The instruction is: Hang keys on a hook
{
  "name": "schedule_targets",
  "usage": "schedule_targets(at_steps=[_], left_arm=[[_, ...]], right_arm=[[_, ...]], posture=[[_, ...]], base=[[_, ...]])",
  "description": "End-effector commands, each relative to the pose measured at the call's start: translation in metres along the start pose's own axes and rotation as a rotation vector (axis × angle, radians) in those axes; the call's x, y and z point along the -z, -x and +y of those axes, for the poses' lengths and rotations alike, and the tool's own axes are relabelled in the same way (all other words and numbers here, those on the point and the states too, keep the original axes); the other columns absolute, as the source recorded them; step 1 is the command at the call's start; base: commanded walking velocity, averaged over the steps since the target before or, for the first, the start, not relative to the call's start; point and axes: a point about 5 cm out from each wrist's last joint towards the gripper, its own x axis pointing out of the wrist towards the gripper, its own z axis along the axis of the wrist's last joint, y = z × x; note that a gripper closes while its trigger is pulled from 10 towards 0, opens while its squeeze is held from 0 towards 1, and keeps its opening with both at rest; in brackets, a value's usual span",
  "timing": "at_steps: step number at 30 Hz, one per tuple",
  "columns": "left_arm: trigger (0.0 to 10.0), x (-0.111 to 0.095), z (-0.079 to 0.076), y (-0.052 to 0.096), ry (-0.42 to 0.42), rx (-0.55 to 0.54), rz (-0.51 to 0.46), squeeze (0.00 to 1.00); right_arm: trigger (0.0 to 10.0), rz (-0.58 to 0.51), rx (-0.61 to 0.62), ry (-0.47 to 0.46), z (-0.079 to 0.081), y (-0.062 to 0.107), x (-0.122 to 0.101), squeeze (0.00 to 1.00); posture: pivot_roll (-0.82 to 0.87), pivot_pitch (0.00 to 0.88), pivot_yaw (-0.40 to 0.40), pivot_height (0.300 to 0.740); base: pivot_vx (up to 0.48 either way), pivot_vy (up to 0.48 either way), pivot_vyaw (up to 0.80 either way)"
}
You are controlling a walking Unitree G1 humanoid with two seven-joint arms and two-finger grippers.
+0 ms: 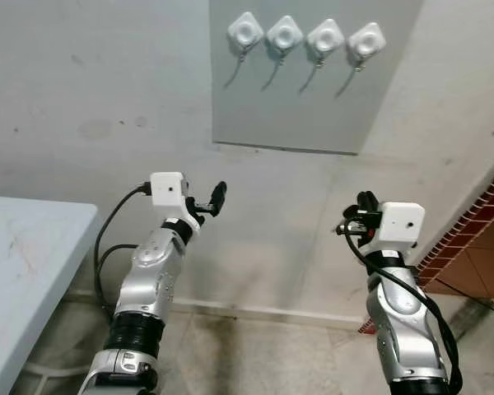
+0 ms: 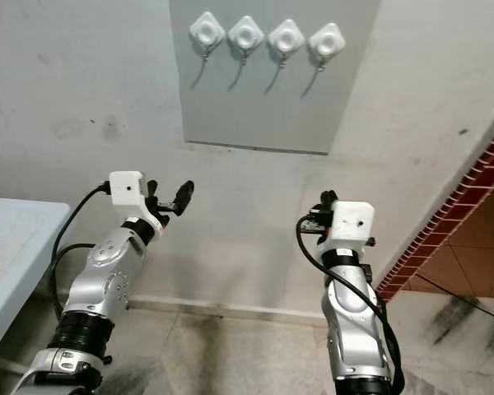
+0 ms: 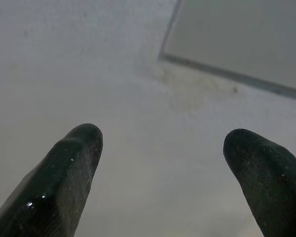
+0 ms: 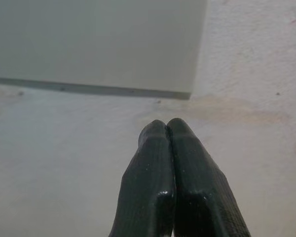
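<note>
Pale wall (image 1: 90, 99) ahead, grey panel (image 1: 313, 107) mounted high on it. At near left, white surface (image 1: 25, 271). On the panel, a row of four white hooks (image 1: 305, 37), all bare. Below, well apart from the hooks: left hand (image 1: 210, 200) raised, fingers (image 3: 69, 173) spread wide, holding nothing; right hand (image 1: 364, 206) raised, fingers (image 4: 180, 173) pressed together. Keys not discernible.

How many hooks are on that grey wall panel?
4, in one row along the top of the grey panel: first hook, second, third, fourth. None look hidden.
</note>
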Motion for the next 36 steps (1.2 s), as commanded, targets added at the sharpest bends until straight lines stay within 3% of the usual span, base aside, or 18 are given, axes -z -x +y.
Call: schedule_targets(at_steps=[1,8,14,24,30,36], left_arm=[[10.0,-0.002,-0.01,-0.004,0.01,0.033,-0.008,0.0],[10.0,0.0,-0.009,-0.003,0.005,-0.005,-0.008,0.0],[10.0,-0.003,-0.013,-0.002,-0.022,0.026,-0.03,0.0],[10.0,-0.013,-0.04,-0.004,-0.113,0.184,-0.06,0.0],[10.0,-0.027,-0.066,-0.005,-0.155,0.332,-0.099,0.0],[10.0,-0.036,-0.083,-0.006,-0.16,0.416,-0.116,0.0]], right_arm=[[10.0,-0.018,0.016,0.009,-0.007,-0.001,-0.004,0.0],[10.0,-0.013,0.01,0.012,-0.006,-0.001,-0.003,0.0],[10.0,-0.011,0.002,0.015,-0.006,-0.002,-0.003,0.0],[10.0,-0.03,-0.067,0.022,-0.004,-0.012,-0.011,0.0],[10.0,-0.106,-0.128,0.013,-0.002,-0.026,-0.03,0.0],[10.0,-0.165,-0.144,0.001,-0.001,-0.036,-0.046,0.0]], posture=[[-0.02,0.0,-0.032,0.74],[-0.02,0.0,-0.036,0.74],[-0.02,0.0,-0.038,0.74],[-0.02,0.0,-0.034,0.74],[-0.02,0.0,-0.03,0.74],[-0.03,0.0,-0.022,0.74]], base=[[0.382,0.0,0.0],[0.184,0.0,0.0],[0.0,0.0,0.0],[0.0,0.0,0.0],[0.0,0.0,0.0],[0.0,0.0,0.0]])
